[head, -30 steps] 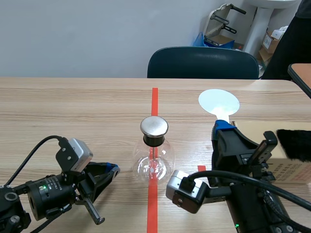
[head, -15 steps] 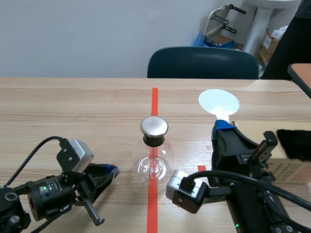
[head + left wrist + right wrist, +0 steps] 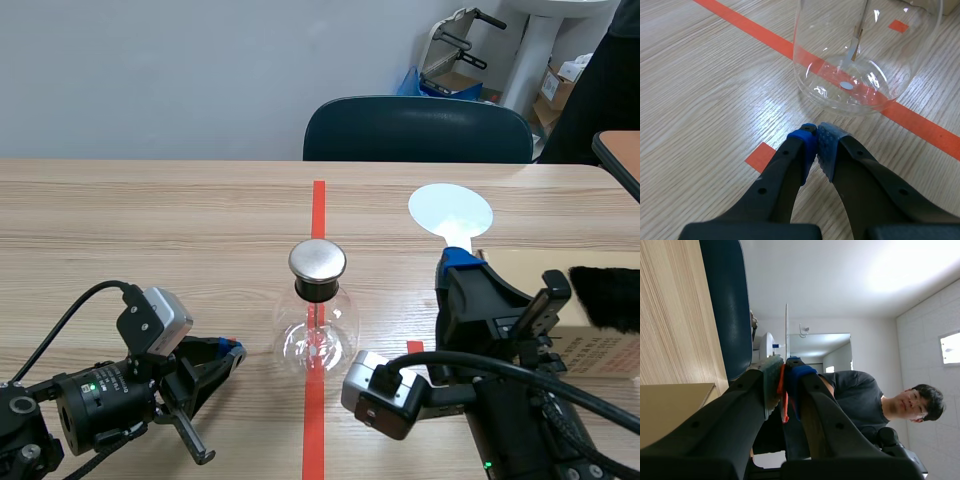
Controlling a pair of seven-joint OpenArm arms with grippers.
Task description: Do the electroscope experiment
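The electroscope, a clear glass flask [image 3: 316, 338] with a round metal cap [image 3: 317, 261], stands on the red tape line at the table's middle. In the left wrist view the flask [image 3: 867, 60] sits just ahead of my left gripper [image 3: 817, 134], whose fingers are shut on nothing, low over the table. That same left gripper [image 3: 229, 350] lies left of the flask, apart from it. My right gripper [image 3: 461, 262] is shut on the handle of a white round paddle [image 3: 451, 212], held upright. The paddle [image 3: 786, 330] shows edge-on between the right fingers.
A cardboard box [image 3: 592, 345] with a black furry cloth [image 3: 606, 296] on it lies at the right. A dark blue chair [image 3: 417, 130] stands behind the table's far edge. A person in dark clothes [image 3: 600, 90] is at the back right.
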